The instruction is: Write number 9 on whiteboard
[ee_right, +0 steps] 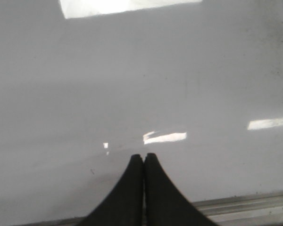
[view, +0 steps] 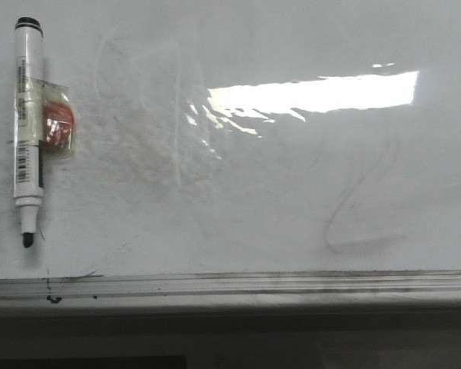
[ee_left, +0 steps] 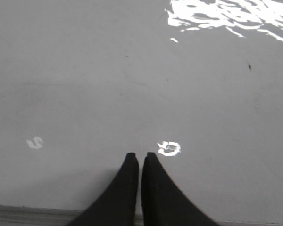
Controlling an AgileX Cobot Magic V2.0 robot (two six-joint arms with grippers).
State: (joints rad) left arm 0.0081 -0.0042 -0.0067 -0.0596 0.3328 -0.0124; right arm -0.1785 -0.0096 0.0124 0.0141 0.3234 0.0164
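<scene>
The whiteboard (view: 292, 200) fills the front view, glossy white with grey smudges. No black number 9 shows on it in any view. A black-tipped marker (view: 28, 131) lies on the board at the far left, uncapped, tip toward the rim, with a red piece (view: 58, 127) in clear wrap taped to its side. Neither gripper is in the front view. My left gripper (ee_left: 141, 155) is shut and empty over bare board (ee_left: 85, 84). My right gripper (ee_right: 144, 156) is shut and empty over bare board (ee_right: 132, 84).
A grey metal rim (view: 230, 284) runs along the board's near edge; it also shows in the right wrist view (ee_right: 245, 207). A faint grey erased squiggle (view: 353, 207) lies at the right. A bright glare patch (view: 315, 94) sits at the upper middle.
</scene>
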